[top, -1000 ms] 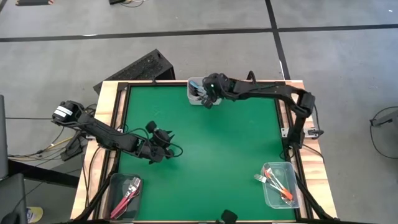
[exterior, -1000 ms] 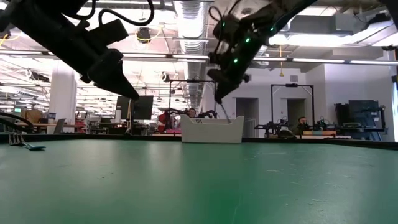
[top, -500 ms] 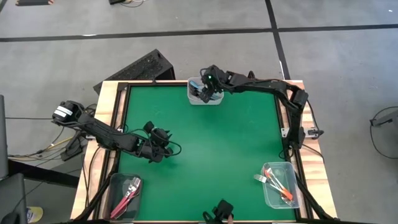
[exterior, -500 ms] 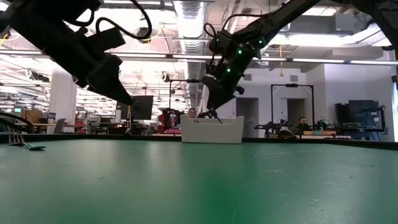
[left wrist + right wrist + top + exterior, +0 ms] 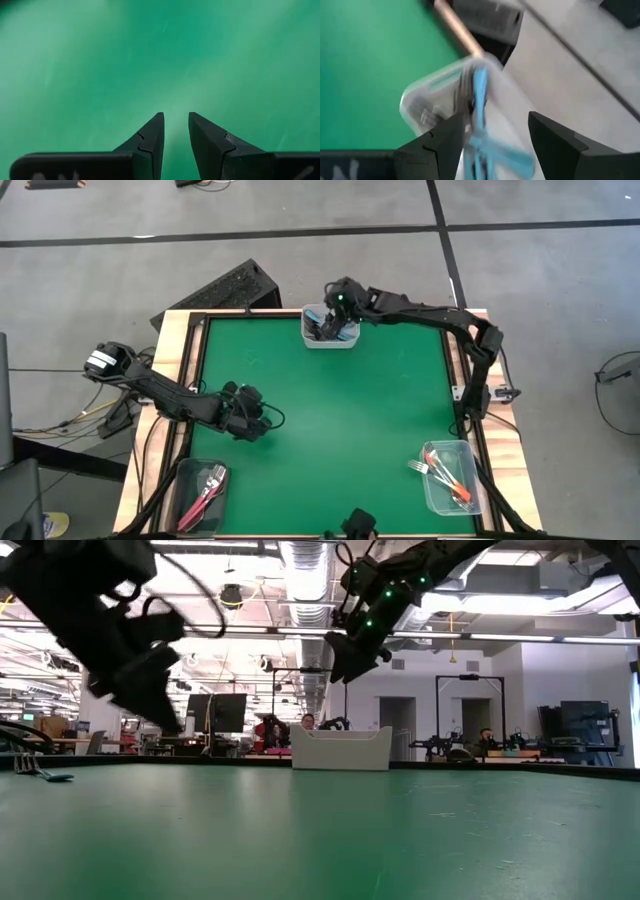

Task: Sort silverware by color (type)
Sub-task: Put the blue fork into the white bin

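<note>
Both grippers shifted: right gripper (image 5: 338, 307) over blue forks (image 5: 330, 330), left gripper (image 5: 262, 422) back

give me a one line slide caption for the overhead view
Right pincer hovers open over the far container of blue forks; left pincer moves above the green table.

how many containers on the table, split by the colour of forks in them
container with blue forks: 1
container with pink-red forks: 1
container with orange forks: 1
total: 3 containers
</note>
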### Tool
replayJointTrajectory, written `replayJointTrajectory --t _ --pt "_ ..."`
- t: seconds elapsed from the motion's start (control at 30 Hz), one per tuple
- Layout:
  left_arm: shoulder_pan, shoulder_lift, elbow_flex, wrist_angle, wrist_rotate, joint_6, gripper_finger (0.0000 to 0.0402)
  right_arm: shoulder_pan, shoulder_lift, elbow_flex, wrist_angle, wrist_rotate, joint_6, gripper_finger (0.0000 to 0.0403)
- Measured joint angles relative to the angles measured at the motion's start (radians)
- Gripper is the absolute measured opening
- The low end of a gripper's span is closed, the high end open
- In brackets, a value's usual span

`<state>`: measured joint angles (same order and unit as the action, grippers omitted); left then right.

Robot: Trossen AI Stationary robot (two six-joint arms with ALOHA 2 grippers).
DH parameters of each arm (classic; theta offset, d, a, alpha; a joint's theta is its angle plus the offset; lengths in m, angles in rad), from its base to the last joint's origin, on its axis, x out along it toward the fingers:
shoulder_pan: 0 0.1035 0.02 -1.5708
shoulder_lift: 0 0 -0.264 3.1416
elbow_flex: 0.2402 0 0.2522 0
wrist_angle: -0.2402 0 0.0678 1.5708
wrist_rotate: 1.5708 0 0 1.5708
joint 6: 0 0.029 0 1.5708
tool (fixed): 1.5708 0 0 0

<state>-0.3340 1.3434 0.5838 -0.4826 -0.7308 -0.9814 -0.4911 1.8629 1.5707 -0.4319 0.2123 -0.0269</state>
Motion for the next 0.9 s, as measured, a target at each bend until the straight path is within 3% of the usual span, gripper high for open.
replayJointTrajectory --t 0.2,0.3,0.47,0.7,0.9 --pt "0.000 0.000 0.000 -0.251 0.216 -0.244 0.0078 0.075 0.002 -0.048 -0.064 -0.002 0.000 0.0244" --pt "0.000 0.000 0.000 -0.354 0.266 -0.330 0.0078 0.099 0.003 -0.086 -0.072 -0.005 0.007 0.0244" --pt "0.000 0.000 0.001 -0.383 0.352 -0.356 0.0078 0.103 0.004 -0.161 -0.061 -0.006 0.049 0.0244" --pt "-0.048 0.000 0.056 -0.459 0.379 -0.175 0.0072 0.107 0.003 -0.238 -0.049 -0.052 0.083 0.0244" --pt "-0.082 0.000 0.068 -0.469 0.447 0.179 0.0069 0.132 0.003 -0.270 0.005 -0.086 0.090 0.0244"
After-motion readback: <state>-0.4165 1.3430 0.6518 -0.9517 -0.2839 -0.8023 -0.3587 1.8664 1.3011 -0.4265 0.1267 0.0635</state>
